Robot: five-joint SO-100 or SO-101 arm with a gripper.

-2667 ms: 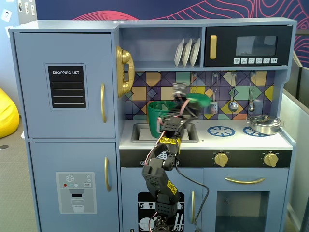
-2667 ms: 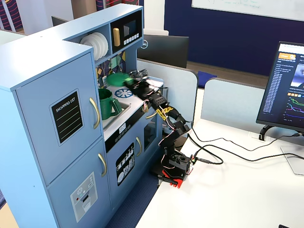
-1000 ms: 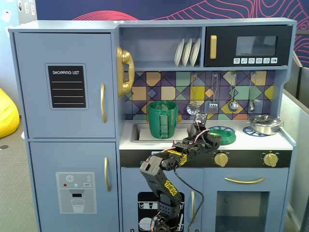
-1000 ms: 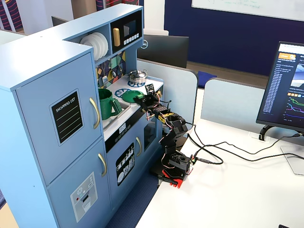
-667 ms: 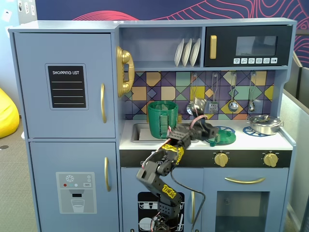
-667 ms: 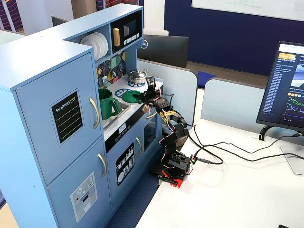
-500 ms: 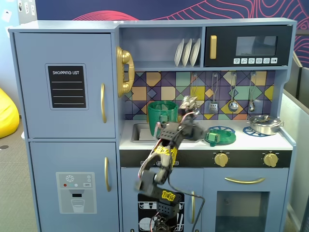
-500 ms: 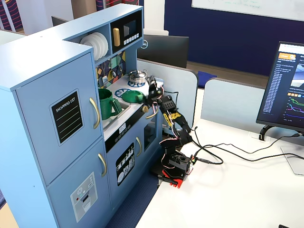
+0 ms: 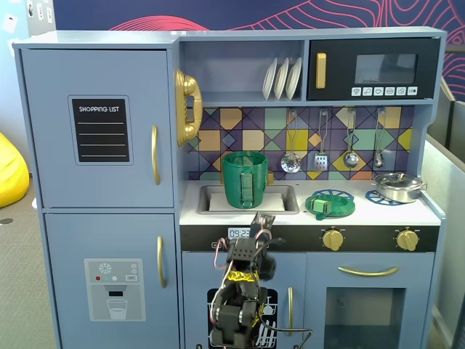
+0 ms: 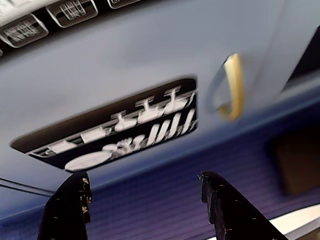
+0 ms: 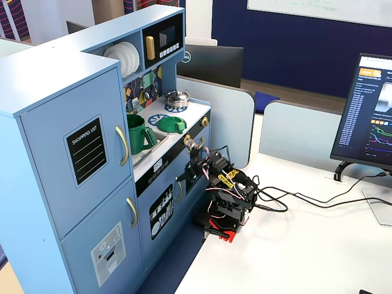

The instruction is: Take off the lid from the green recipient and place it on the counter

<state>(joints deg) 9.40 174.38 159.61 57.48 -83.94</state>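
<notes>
Lid [image 9: 330,204]: flat on counter [image 9: 429,213], right of open pot [image 9: 245,179]; gripper [image 9: 261,224] below counter edge, fingers apart, empty, clear of both.

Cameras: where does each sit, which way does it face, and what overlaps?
A fixed view: straight in front of the toy kitchen, facing it; the arm rises at the bottom centre.
Wrist view: rides on the arm, facing the blue dishwasher door; two dark fingers of the open hand show at the bottom.
A fixed view: raised, off to the side, looking obliquely; the whole arm shows on the white desk.
Both fixed views share the green recipient, the lid and the counter.
</notes>
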